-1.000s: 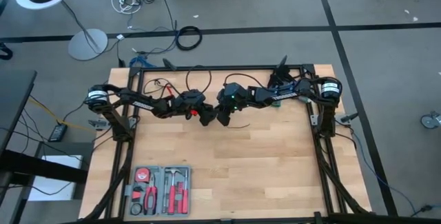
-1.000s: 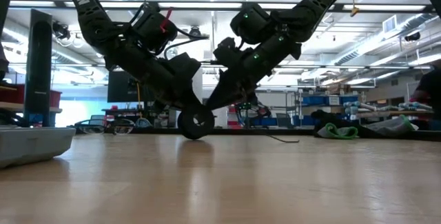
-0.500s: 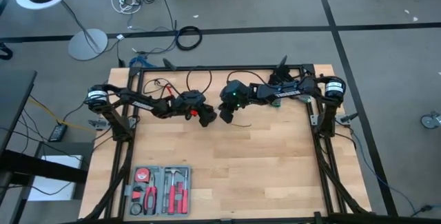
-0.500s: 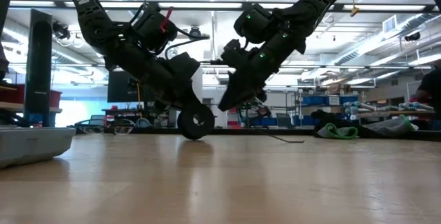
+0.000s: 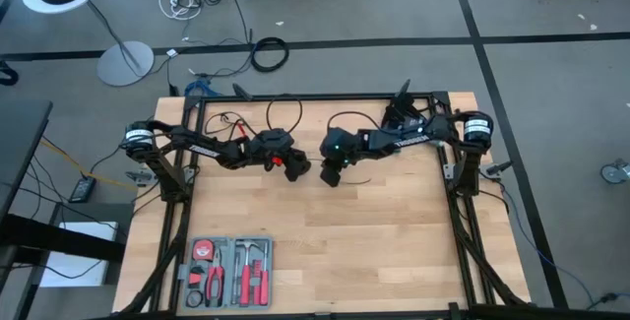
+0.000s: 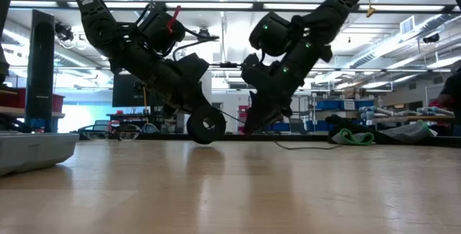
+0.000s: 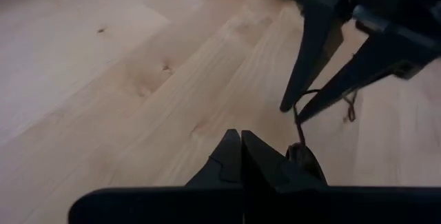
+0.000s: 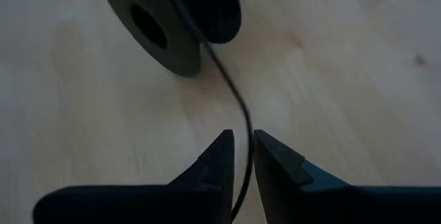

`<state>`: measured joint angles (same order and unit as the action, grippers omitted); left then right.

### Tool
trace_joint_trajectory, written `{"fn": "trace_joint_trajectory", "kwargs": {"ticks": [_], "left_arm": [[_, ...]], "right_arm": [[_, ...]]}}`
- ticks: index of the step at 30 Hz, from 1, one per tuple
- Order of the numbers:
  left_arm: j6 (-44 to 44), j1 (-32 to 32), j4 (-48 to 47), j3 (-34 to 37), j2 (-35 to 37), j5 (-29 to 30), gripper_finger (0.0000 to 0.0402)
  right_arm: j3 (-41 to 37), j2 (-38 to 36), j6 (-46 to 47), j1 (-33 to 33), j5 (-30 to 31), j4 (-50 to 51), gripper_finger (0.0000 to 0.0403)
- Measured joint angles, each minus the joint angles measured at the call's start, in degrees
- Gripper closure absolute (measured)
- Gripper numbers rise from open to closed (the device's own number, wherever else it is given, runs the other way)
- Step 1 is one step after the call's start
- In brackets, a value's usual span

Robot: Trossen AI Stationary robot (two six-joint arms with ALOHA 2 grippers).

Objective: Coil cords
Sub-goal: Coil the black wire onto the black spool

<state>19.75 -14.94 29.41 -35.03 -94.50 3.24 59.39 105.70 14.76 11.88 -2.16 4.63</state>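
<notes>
Two dark robot arms meet over the far middle of a pale wooden table (image 5: 374,231). The left gripper (image 5: 298,169) points down toward the tabletop with its fingers (image 7: 231,156) pressed fully together. A round black spool (image 6: 206,124) stands on edge at its tip, just touching the table; whether the closed fingers actually pinch the spool cannot be told.

The right gripper (image 5: 333,175) sits just beside the left one, also angled down near the table. Its fingers (image 8: 222,156) are drawn narrow, with only a slim gap between them. A very thin black cord (image 8: 233,94) runs from the spool across the wood and passes straight through that gap, so the right fingers are closed around the cord or nearly so. In the low view the cord (image 6: 299,146) trails along the table surface beyond the right gripper.

At the near left corner of the table lies an open grey tool case (image 5: 228,272) holding red-handled tools, well apart from both grippers.
</notes>
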Motion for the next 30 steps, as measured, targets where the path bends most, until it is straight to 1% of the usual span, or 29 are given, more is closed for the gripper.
{"fn": "trace_joint_trajectory", "kwargs": {"ticks": [6,9,16,23,25,30], "left_arm": [[-0.19,0.0,0.24,0.0,0.0,-0.44,0.0401],[-0.31,0.0,0.27,0.0,0.0,-0.85,0.0401],[-0.37,0.0,0.85,0.0,0.0,-1.67,0.0401],[-0.49,0.0,1.07,0.0,0.0,-2.46,0.0401],[-1.37,0.0,1.2,0.0,0.0,-3.15,0.0401],[-1.68,0.07,2.29,0.02,0.0,-4.21,0.0401]], "right_arm": [[-4.55,0.03,-2.1,-1.52,-0.2,-15.69,0.0342],[-5.34,0.03,-4.09,-1.69,-0.26,-19.84,0.0339],[-5.47,0.06,-4.81,-1.51,2.06,-19.57,0.0339],[-5.47,0.08,-7.72,-1.52,2.09,-19.56,0.0337],[-5.47,0.08,-8.04,-1.53,1.08,-19.55,0.0337],[-5.47,0.08,-9.22,-1.48,-3.58,-19.77,0.0337]]}}
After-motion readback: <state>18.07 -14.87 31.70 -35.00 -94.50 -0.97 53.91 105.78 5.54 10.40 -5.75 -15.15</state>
